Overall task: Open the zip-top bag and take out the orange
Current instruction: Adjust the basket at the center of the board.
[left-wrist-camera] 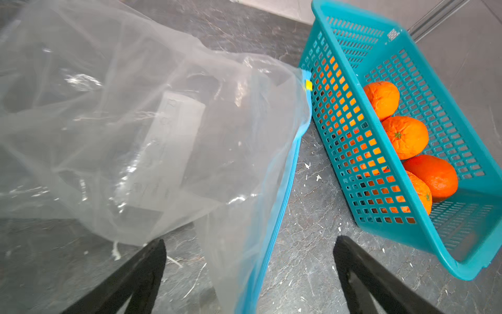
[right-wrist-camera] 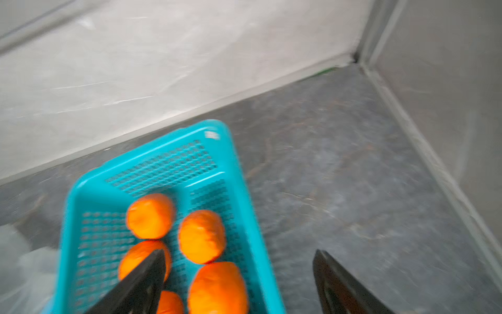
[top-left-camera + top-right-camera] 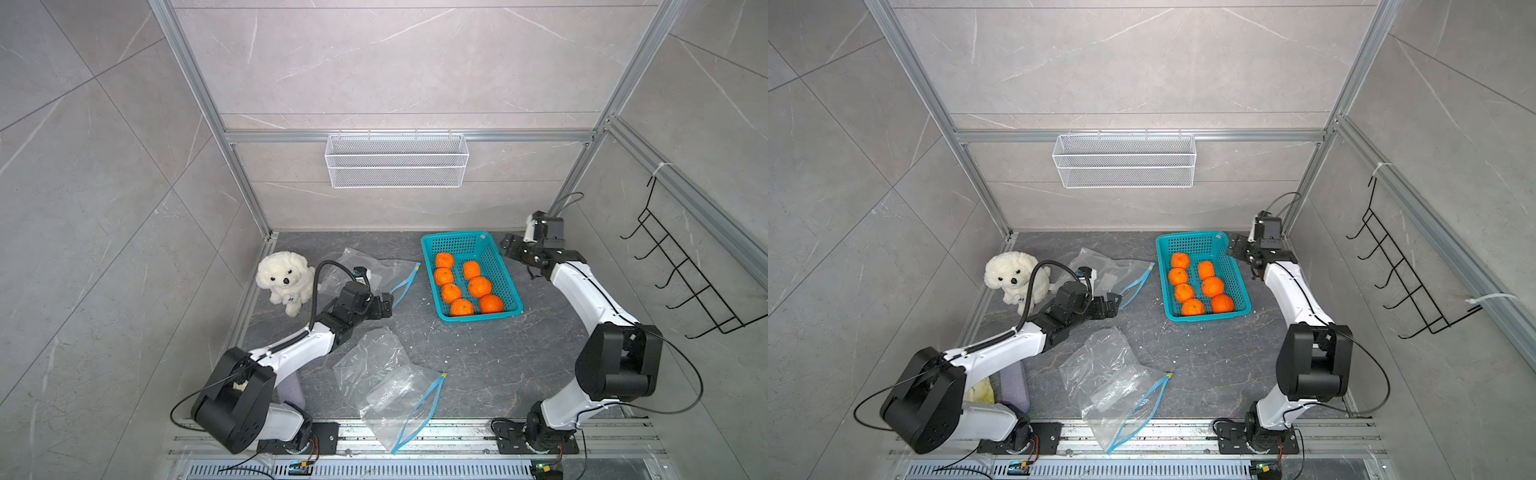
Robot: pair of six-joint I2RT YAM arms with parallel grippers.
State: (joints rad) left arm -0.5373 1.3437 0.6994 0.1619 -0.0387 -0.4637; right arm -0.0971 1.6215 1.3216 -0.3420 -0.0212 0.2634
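A clear zip-top bag (image 3: 376,272) with a blue zip strip lies flat at the back left, and it fills the left wrist view (image 1: 135,122). No orange shows inside it. My left gripper (image 3: 388,305) is at its zip end, open. In the left wrist view (image 1: 250,244) the blue strip runs between the spread jaws, ungripped. Several oranges (image 3: 479,286) lie in a teal basket (image 3: 457,237). My right gripper (image 3: 509,245) hovers by the basket's far right corner, open and empty; in its wrist view (image 2: 239,261) it is above the oranges (image 2: 202,236) and the rim.
A second clear zip-top bag (image 3: 395,399) lies crumpled at the front centre, partly over the front rail. A white plush dog (image 3: 284,278) sits at the left wall. A white wire basket (image 3: 397,160) hangs on the back wall and a black hook rack (image 3: 685,282) on the right wall.
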